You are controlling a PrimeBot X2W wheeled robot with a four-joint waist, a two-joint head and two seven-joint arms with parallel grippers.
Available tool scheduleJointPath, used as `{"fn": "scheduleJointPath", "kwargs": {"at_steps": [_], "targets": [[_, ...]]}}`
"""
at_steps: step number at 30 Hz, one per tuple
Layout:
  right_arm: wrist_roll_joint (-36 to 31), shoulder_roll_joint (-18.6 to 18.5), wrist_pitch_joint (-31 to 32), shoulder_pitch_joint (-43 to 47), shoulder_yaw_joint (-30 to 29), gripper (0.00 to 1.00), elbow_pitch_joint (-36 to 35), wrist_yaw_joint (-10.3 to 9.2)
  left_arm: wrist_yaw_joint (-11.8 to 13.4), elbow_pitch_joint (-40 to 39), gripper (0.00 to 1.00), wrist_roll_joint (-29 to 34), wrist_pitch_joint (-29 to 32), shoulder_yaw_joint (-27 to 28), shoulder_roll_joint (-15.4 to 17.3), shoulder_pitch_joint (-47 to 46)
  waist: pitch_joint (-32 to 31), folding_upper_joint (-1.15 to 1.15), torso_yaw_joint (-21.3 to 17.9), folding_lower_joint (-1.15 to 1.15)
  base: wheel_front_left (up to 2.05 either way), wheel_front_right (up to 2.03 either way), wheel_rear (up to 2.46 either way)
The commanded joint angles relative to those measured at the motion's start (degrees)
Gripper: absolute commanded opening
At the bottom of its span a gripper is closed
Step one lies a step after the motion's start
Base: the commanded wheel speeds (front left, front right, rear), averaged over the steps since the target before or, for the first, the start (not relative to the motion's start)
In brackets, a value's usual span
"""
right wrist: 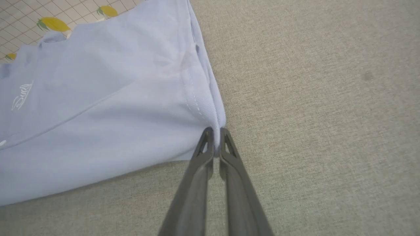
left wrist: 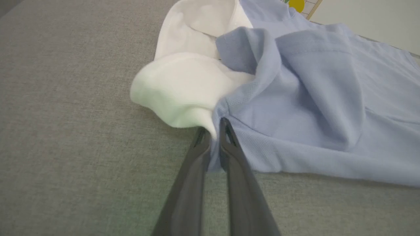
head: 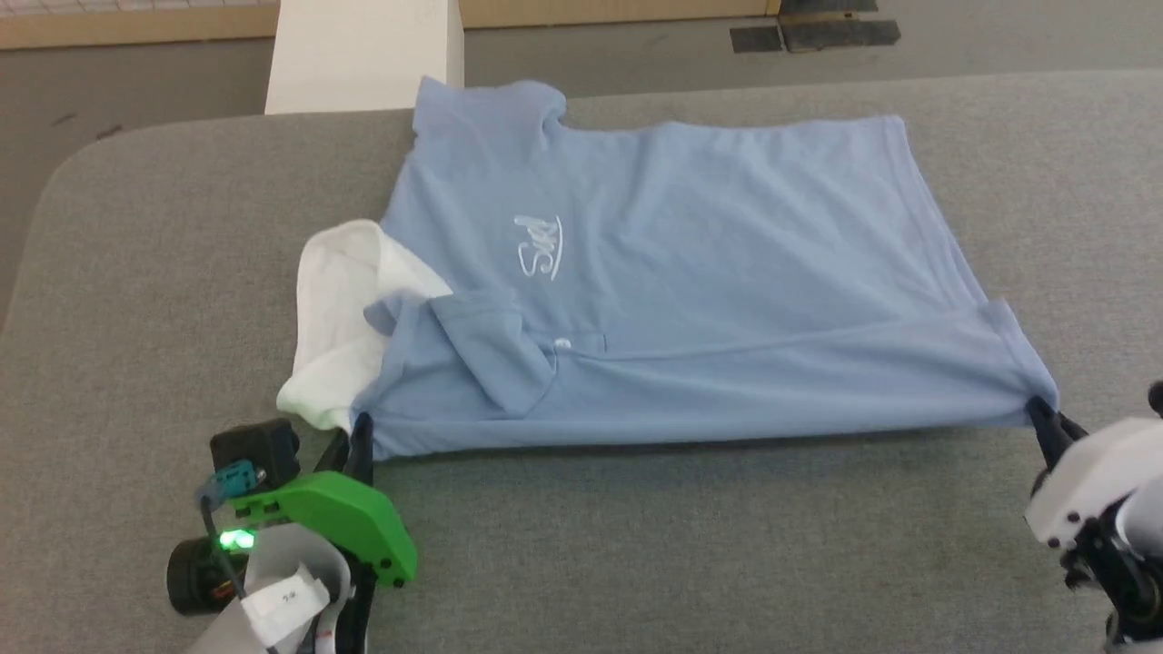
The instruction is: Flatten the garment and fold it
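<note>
The blue shirt [head: 709, 272] lies spread on the grey table [head: 636, 545]. Its front is up, with white writing [head: 539, 245] and one small white button [head: 562, 344] showing. The left claw [head: 362, 429] is nearly closed. Its two dark fingers [left wrist: 193, 170] pinch the shirt's near corner, right beside the white collar [head: 336, 300], which is bunched up. The right claw [head: 1043, 413] is nearly closed too, and it pinches the other near corner, at the hem. Between the two claws the shirt's edge runs in a straight line, with a thin dark shadow under it.
</note>
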Motion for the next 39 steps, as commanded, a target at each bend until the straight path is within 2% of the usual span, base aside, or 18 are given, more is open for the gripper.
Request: {"fn": "scheduleJointPath", "kwargs": {"at_steps": [1, 7, 12, 15, 23, 24, 25, 26, 27, 28, 33, 39], "targets": [[0.5, -0.1, -0.4, 1.9, -0.5, 0.0, -1.8, -0.1, 1.1, -1.7, 0.0, 0.5, 0.5, 0.3, 1.5, 1.8, -1.4, 0.0, -0.1, 0.0, 0.0, 0.0, 0.0], [0.8, -0.1, 3.0, 8.8, -0.7, 0.0, -7.6, -0.1, 6.3, -10.1, 0.0, 0.4, 6.7, -1.0, 6.1, 9.2, -2.7, 0.0, -0.8, 0.0, 0.0, 0.0, 0.0], [0.1, -0.1, 6.1, 12.2, -1.2, 0.0, -6.5, -0.1, 8.2, -13.6, 0.0, -0.6, 10.4, -2.8, 7.3, 13.5, -2.4, 0.0, -0.8, 0.0, 0.0, 0.0, 0.0], [0.1, -0.1, 6.4, 12.6, -1.2, 0.0, -4.2, -0.1, 7.8, -12.8, 0.0, -1.4, 11.0, -3.6, 6.5, 14.4, -2.0, 0.0, -0.7, 0.0, 0.0, 0.0, 0.0], [0.4, -0.1, 2.7, 11.9, 1.1, 0.0, 4.7, -0.1, 4.0, -6.4, 0.0, -2.7, 10.3, -5.4, 3.6, 13.4, -1.8, 0.0, -0.7, 0.0, 0.0, 0.0, 0.0], [0.6, -0.1, 1.8, 11.8, 1.3, 0.0, 5.7, -0.1, 3.6, -6.1, 0.2, -3.0, 9.7, -5.2, 3.1, 13.2, -1.9, 0.0, -0.6, 0.0, 0.0, 0.0, 0.0], [0.8, -0.1, 0.8, 11.8, 1.4, 0.0, 6.2, -0.1, 3.4, -5.9, 0.87, -3.1, 9.1, -5.0, 2.8, 13.1, -2.1, 0.0, -0.6, 0.0, 0.0, 0.0, 0.0], [1.3, -0.1, -0.3, 11.8, 1.5, 0.21, 6.9, -0.1, 3.1, -5.8, 1.0, -3.2, 8.6, -4.9, 2.6, 13.1, -2.3, 0.0, -0.5, 0.0, 0.0, 0.0, 0.0], [1.8, -0.1, -1.2, 11.9, 1.8, 0.43, 7.1, -0.1, 2.9, -5.8, 1.0, -3.4, 8.2, -4.7, 2.4, 13.2, -2.6, 0.0, -0.5, 0.0, 0.0, 0.0, 0.0], [2.0, -0.1, -2.6, 12.3, 2.0, 0.98, 7.2, -0.1, 2.7, -5.9, 1.0, -3.5, 7.7, -4.4, 2.4, 13.3, -2.9, 0.0, -0.4, 0.0, 0.0, 0.0, 0.0], [2.3, -0.1, -10.2, 14.3, 3.1, 1.0, 4.7, -0.1, 1.8, -8.8, 1.0, -1.7, 3.5, -2.9, 4.0, 13.2, -4.5, 0.0, -0.1, 0.0, 0.0, 0.0, 0.0], [0.7, -0.4, -21.4, 15.4, 6.9, 1.0, -1.8, -0.1, -0.3, -10.7, 1.0, 4.6, -4.4, -1.5, 7.4, 9.5, -5.0, 0.0, -0.5, 0.0, 0.0, 0.0, 0.0]]}}
